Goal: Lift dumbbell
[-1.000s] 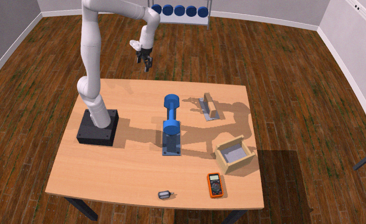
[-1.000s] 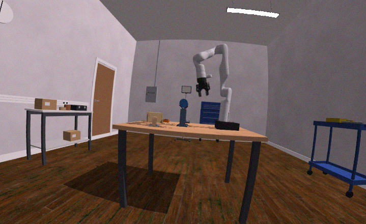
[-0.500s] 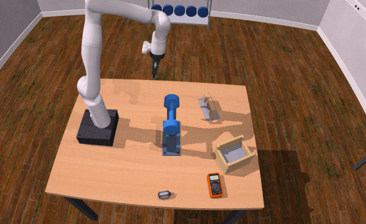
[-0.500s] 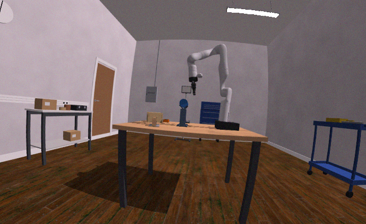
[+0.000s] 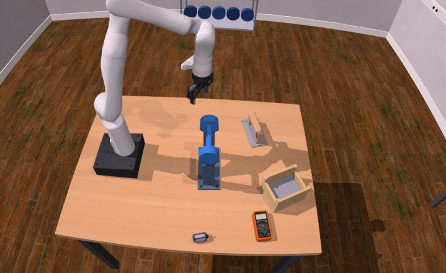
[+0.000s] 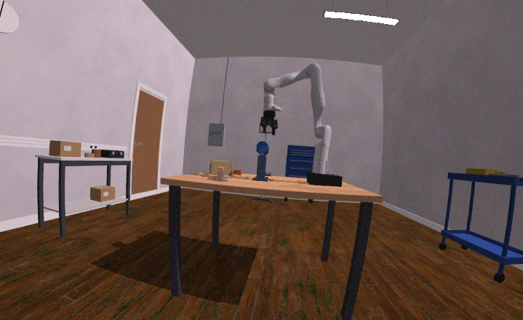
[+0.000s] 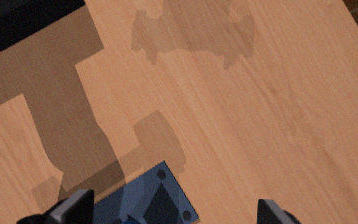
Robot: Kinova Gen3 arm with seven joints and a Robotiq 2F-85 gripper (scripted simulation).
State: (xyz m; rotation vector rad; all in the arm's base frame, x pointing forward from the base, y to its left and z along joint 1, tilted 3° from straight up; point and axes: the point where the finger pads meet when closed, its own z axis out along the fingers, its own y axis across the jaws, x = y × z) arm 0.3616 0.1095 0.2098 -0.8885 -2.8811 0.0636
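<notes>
A blue dumbbell lies in a dark grey-blue cradle at the middle of the wooden table. It also shows in the exterior view on top of the cradle post. My gripper is open and empty. It hangs high above the middle of the table, roughly over the dumbbell, also seen in the exterior view. In the wrist view the two fingertips stand wide apart at the bottom edge, with a corner of the cradle's base plate between them.
The arm's black base sits left of the cradle. A wooden block on a grey plate stands to the right. An open wooden box, an orange multimeter and a small grey object lie nearer the front.
</notes>
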